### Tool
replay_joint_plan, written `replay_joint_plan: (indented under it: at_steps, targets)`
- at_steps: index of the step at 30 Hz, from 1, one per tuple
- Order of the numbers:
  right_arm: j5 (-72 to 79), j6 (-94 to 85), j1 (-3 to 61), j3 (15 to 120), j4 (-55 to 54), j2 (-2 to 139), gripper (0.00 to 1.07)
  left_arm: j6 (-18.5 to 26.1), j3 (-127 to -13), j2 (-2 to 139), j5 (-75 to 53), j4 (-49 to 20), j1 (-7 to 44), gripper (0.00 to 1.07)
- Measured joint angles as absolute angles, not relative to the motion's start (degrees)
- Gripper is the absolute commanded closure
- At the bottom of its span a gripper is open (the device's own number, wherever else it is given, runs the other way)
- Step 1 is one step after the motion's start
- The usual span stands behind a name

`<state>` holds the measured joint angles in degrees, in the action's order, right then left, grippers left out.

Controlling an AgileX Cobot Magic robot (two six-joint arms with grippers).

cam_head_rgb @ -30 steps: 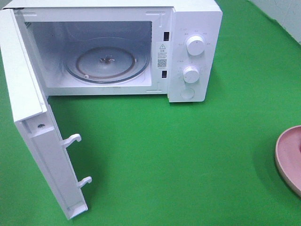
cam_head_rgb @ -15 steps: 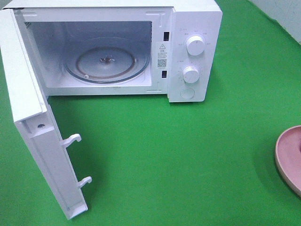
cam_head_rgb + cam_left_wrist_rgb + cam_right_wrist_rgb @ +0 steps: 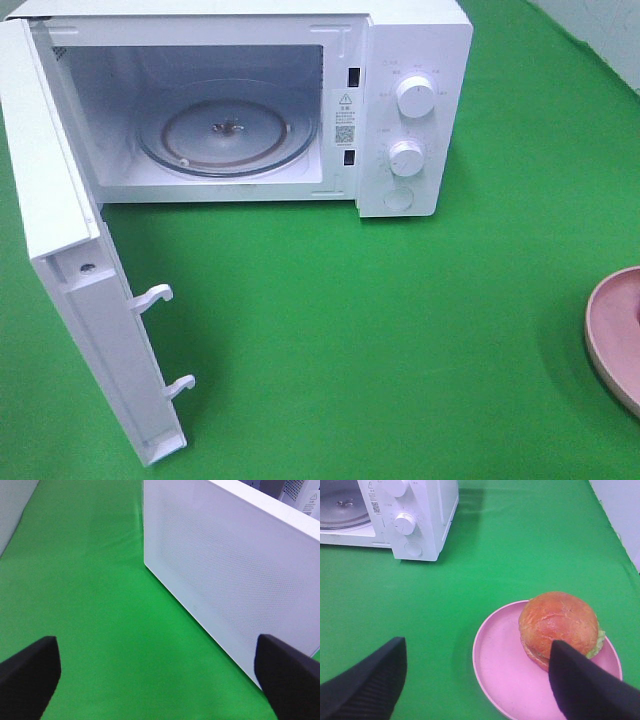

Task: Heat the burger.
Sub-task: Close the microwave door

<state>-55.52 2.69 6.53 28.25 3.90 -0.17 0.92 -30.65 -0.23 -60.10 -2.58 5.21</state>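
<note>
The burger [image 3: 559, 625], with a glossy golden-brown bun, sits toward one side of a pink plate [image 3: 500, 665] in the right wrist view. My right gripper [image 3: 477, 650] hovers open above the plate's near rim, and one dark finger [image 3: 585, 685] overlaps the burger's edge in the picture. In the exterior high view only a slice of the plate [image 3: 615, 335] shows at the right edge; only a sliver of the burger is in view there. My left gripper [image 3: 155, 650] is open over green cloth beside the microwave door's outer face [image 3: 235, 570], holding nothing.
The white microwave [image 3: 415, 60] stands at the back with its door [image 3: 70, 250] swung wide open toward the front left. Its glass turntable [image 3: 228, 135] is bare. Two knobs [image 3: 415, 97] sit on the right panel. Green cloth [image 3: 380, 330] covers the table.
</note>
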Motion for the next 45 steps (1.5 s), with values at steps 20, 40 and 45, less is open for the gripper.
replay_joint_plan:
  at_steps: [20,40,45]
  targets:
    - [-55.5,2.7,6.5,28.2,3.9,-0.2,0.31,0.9,-30.7,-0.2,-60.1,-2.6,5.2,0.09]
    - [-55.5,2.7,6.5,28.2,3.9,-0.2,0.31,0.8,-31.5,0.3,-58.7,-3.9,5.2,0.09]
    - [-55.5,2.7,6.5,28.2,3.9,-0.2,0.31,0.0,-33.1,6.1,-53.2,-4.0,5.2,0.23]
